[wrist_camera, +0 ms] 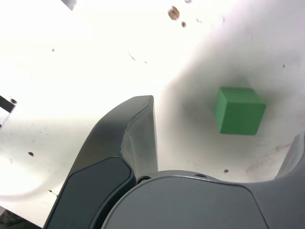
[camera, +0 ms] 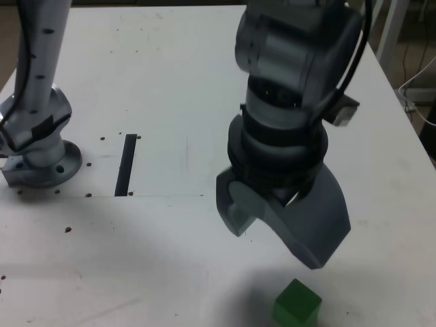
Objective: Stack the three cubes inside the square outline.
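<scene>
Trouble, if it comes, starts nearest the exterior camera, where the green cube (camera: 297,302) sits flat on the white table (camera: 381,177) at the lower edge of that view, partly cropped by the frame. The gripper (camera: 278,235) hangs above and just behind it, not touching it, and the cube is still below the jaws; in the wrist view the cube (wrist_camera: 239,110) lies between the two fingers (wrist_camera: 127,143), about centred in the gap. A descent that drifts off this line would likely bring a fingertip down on the cube's top or edge and knock it aside, perhaps off the near table edge, so I judge the arm needs to keep the cube centred while lowering. The cube also appears turned a little relative to the jaws, which could make a closing grip twist it or catch its corners instead of flat faces. The jaws themselves stand spread wide apart and hold nothing; neither finger touches the table or any block. Further back, a straight black strip (camera: 126,164) lies on the table at the exterior view's left, well apart from the cube, and beyond it the arm's metal base (camera: 37,153) is bolted down. Neither the red cube, the yellow cube nor the square outline shows in either view, so where the green cube must be carried cannot be told from here.
</scene>
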